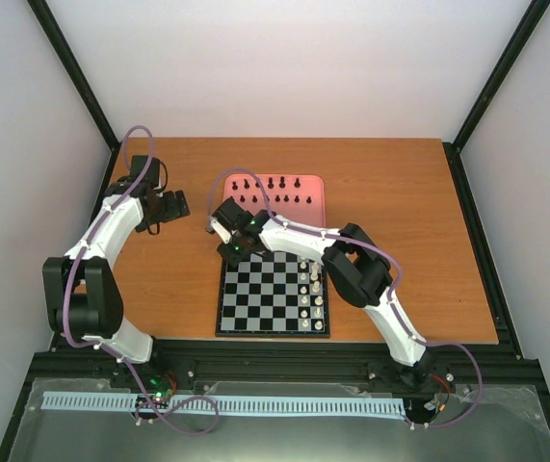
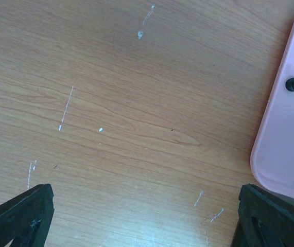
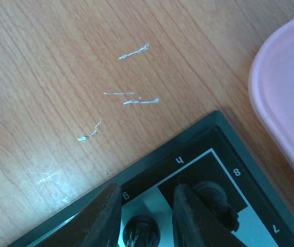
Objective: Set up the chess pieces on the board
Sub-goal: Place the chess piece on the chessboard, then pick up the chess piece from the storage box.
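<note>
Right pincer [image 1: 228, 243] is over the far-left corner of the board [image 1: 265, 333], which lies mid-table just in front of the pink tray [image 1: 318, 217]. In the wrist view its jaws stand only a little apart, straddling one black piece [image 3: 141, 230] that stands upright on the pale square next to the corner. Pale square shows between that piece and one finger, so the piece is judged not clamped; whether the other finger touches it cannot be told. A second black piece [image 3: 211, 198] stands on the dark corner square, just outside the jaws. The narrow opening is only passing: the jaws are still opening. Left pincer [image 1: 173, 205] hangs fully open and empty over bare table [image 1: 400, 212] left of the tray, well apart from the board, evidently parked clear of the working arm. The remaining black pieces [image 1: 270, 188] stand in two loose rows on the tray, which serves as the supply point. White pieces [image 1: 315, 294] fill the two files along the board's right edge, so the black pieces belong on the left side. Task judged at an early stage: two black pieces placed, most awaiting transfer. Risk: toppling either corner piece when the arm lifts.
</note>
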{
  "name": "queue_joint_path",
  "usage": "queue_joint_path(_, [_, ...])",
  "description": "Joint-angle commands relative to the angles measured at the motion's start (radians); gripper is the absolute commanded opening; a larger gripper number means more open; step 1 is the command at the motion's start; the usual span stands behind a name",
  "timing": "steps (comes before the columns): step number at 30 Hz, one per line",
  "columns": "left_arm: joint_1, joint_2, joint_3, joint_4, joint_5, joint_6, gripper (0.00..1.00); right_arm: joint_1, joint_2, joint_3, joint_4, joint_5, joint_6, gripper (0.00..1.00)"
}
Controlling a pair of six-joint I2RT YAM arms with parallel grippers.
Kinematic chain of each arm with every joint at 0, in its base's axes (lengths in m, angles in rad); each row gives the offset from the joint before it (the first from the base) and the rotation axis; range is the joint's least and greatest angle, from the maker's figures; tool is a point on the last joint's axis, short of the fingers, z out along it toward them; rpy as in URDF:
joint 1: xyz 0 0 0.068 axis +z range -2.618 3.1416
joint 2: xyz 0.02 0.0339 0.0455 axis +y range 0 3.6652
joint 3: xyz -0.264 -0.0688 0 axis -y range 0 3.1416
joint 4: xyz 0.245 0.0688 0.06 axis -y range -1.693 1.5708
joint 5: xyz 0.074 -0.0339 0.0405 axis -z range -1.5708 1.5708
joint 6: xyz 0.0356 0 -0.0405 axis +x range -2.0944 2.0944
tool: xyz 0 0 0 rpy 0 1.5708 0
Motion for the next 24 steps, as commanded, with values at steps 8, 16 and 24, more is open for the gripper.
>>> queue_joint_path(8, [0.0, 0.011, 0.017, 0.005, -0.007, 0.023, 1.0, -0.006, -0.084, 0.032, -0.07, -0.04, -0.017, 0.34])
queue_joint_path(16, [0.0, 0.022, 0.026, 0.0, -0.01, 0.024, 1.0, -0.006, -0.194, 0.06, -0.133, -0.096, -0.04, 0.38])
queue_joint_path(24, [0.0, 0.024, 0.045, -0.007, -0.013, 0.021, 1.0, -0.07, -0.25, 0.12, -0.204, -0.033, 0.022, 0.43])
